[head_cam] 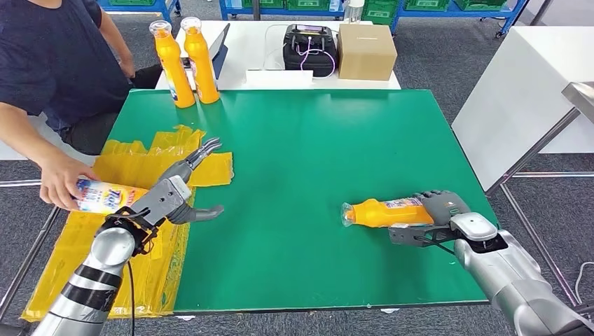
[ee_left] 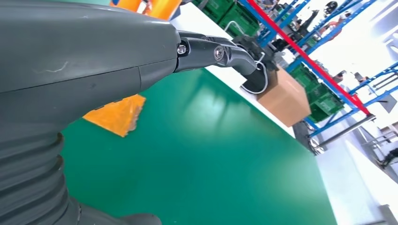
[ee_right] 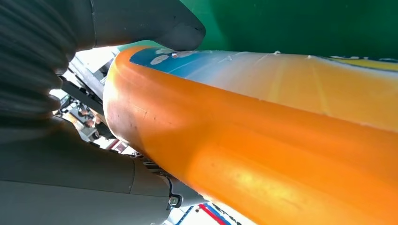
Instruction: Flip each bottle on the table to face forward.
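An orange bottle (head_cam: pixel 382 212) lies on its side on the green table (head_cam: pixel 315 140), cap toward the left. My right hand (head_cam: pixel 438 213) grips its base end; up close the orange bottle (ee_right: pixel 263 140) sits between thumb and fingers. My left hand (head_cam: pixel 181 190) hovers open over the table's left edge, fingers spread. A person's hand (head_cam: pixel 59 183) holds another labelled bottle (head_cam: pixel 105 196) just left of my left hand. Two orange bottles (head_cam: pixel 185 61) stand upright at the table's far left corner.
Strips of yellow tape are stuck along the table's left side and hang over its edge. Behind the green table, a white table carries a cardboard box (head_cam: pixel 365 51) and a black device (head_cam: pixel 309 49). A white cabinet (head_cam: pixel 518 91) stands to the right.
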`<move>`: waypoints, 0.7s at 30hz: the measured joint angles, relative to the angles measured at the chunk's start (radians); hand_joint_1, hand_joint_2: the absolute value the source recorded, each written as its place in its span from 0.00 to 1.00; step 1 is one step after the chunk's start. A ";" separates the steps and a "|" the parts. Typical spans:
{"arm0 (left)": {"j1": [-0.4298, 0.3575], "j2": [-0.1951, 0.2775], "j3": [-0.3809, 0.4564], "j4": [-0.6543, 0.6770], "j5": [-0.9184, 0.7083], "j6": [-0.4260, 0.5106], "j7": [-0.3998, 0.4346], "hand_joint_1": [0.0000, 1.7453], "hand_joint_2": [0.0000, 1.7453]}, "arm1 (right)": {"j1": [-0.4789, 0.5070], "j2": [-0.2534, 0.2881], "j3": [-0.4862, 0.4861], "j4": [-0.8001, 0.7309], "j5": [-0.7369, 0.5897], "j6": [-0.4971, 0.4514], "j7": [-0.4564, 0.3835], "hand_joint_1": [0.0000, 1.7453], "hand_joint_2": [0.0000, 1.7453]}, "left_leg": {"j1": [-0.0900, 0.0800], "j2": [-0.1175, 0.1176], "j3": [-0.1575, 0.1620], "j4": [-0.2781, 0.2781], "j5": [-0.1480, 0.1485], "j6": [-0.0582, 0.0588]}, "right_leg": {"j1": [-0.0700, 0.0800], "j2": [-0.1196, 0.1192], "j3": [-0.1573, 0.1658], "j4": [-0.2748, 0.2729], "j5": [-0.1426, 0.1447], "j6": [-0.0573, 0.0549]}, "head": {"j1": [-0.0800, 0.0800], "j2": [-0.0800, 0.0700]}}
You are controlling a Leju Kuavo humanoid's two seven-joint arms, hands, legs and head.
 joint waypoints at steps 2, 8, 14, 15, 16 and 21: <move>-0.008 -0.002 -0.005 0.001 0.005 0.001 0.002 0.00 1.00 | -0.001 0.002 0.000 0.004 -0.002 0.001 0.004 1.00 1.00 | 0.000 0.000 0.001 0.000 0.000 0.001 | 0.000 0.000 0.001 0.000 0.001 0.001 | 0.000 0.000; -0.037 -0.008 -0.017 0.001 0.013 0.004 0.000 0.00 1.00 | -0.003 0.008 0.000 0.012 -0.004 0.001 0.017 1.00 1.00 | 0.000 0.000 0.001 0.000 0.000 0.002 | 0.000 0.000 0.002 -0.001 0.003 0.001 | 0.000 0.000; 0.027 -0.010 0.000 -0.023 0.180 -0.018 0.003 0.00 1.00 | 0.029 0.063 -0.068 0.001 -0.195 -0.072 0.025 1.00 1.00 | -0.001 0.003 -0.001 0.000 0.000 0.001 | 0.000 0.003 0.009 -0.001 0.004 0.002 | 0.001 0.000; 0.068 -0.009 0.018 -0.042 0.267 -0.044 0.007 0.00 1.00 | 0.049 0.082 -0.100 -0.028 -0.275 -0.076 0.013 1.00 1.00 | -0.001 0.006 -0.001 -0.001 -0.001 0.001 | 0.001 0.005 0.012 -0.001 0.005 0.003 | 0.001 0.000; 0.117 -0.008 0.042 -0.065 0.364 -0.075 0.012 0.00 1.00 | 0.076 0.105 -0.139 -0.078 -0.379 -0.060 0.004 1.00 1.00 | 0.000 0.009 -0.001 -0.001 -0.001 0.000 | 0.001 0.009 0.013 -0.001 0.005 0.003 | 0.001 0.000; 0.312 -0.027 0.160 -0.174 0.637 -0.167 0.039 0.00 1.00 | 0.271 0.225 -0.292 -0.458 -0.870 0.071 0.043 1.00 1.00 | 0.000 0.009 -0.014 0.000 0.000 -0.002 | 0.002 0.011 -0.005 0.003 0.005 0.003 | 0.000 0.000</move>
